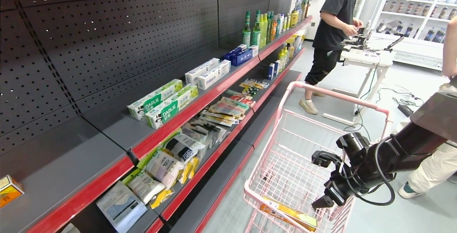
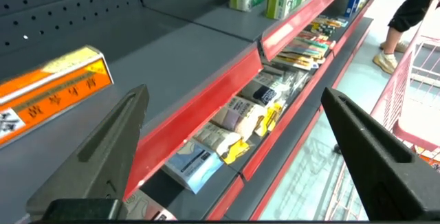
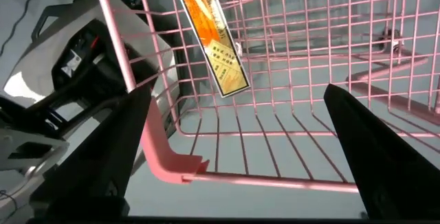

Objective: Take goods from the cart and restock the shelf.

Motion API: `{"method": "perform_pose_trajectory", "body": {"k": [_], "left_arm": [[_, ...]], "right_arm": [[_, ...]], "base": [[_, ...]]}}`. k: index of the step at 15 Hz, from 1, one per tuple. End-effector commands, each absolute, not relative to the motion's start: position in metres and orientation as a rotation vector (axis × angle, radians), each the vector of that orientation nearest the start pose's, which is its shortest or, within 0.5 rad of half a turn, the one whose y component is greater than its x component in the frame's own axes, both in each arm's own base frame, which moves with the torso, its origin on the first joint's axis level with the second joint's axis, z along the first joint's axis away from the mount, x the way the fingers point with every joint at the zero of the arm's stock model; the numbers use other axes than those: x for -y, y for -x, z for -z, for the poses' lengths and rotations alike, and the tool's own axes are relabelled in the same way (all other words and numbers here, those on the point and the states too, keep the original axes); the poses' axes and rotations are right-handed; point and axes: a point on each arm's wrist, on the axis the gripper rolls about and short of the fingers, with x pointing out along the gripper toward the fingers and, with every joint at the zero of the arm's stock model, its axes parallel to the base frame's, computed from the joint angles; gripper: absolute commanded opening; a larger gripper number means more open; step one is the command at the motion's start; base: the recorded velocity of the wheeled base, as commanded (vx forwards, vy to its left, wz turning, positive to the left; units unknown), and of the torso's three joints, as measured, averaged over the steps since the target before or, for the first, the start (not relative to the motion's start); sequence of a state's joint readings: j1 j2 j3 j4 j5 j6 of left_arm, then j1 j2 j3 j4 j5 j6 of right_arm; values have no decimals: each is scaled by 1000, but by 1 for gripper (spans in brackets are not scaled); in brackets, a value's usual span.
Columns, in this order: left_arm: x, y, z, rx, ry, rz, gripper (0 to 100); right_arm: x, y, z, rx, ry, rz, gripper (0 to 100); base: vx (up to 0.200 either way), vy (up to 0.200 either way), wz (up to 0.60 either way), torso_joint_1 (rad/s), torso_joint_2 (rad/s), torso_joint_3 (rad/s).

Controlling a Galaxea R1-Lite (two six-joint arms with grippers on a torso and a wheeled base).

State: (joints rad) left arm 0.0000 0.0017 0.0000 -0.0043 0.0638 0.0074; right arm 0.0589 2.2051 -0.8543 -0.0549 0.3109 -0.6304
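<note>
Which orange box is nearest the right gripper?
The orange box lying in the pink cart, beside the right gripper; the other box sits on the shelf.

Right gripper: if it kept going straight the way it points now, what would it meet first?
Probably the near end of the orange box or the wire floor of the pink cart, which show in the gap between the fingers of the open right gripper. Depth is hard to judge.

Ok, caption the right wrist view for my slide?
Open right claw at the rim of the pink cart, orange box lying inside.
</note>
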Motion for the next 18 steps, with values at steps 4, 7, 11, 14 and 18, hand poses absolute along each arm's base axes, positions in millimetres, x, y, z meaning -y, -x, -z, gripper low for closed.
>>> {"method": "perform_pose_trajectory", "body": {"k": [4,7,11,14,18], "left_arm": [[-1,23,-76,1,-8,-64,100],[-1,23,-76,3,-8,-64,100],[-1,23,-76,3,-8,-64,100],[-1,23,-76,3,-8,-64,100],[-1,23,-76,3,-8,-64,100]], "right_arm": [[-30,-319,16,-1142,389,-723,100],[-36,-318,16,-1137,409,-748,100],[-41,-315,16,-1120,460,-801,100],[-42,-315,17,-1113,486,-822,100],[-47,-314,17,-1107,494,-838,100]], "base": [[0,0,0,-146,343,194],[0,0,0,-149,357,201],[0,0,0,-151,373,215],[0,0,0,-152,385,222],[0,0,0,-40,104,60]]}}
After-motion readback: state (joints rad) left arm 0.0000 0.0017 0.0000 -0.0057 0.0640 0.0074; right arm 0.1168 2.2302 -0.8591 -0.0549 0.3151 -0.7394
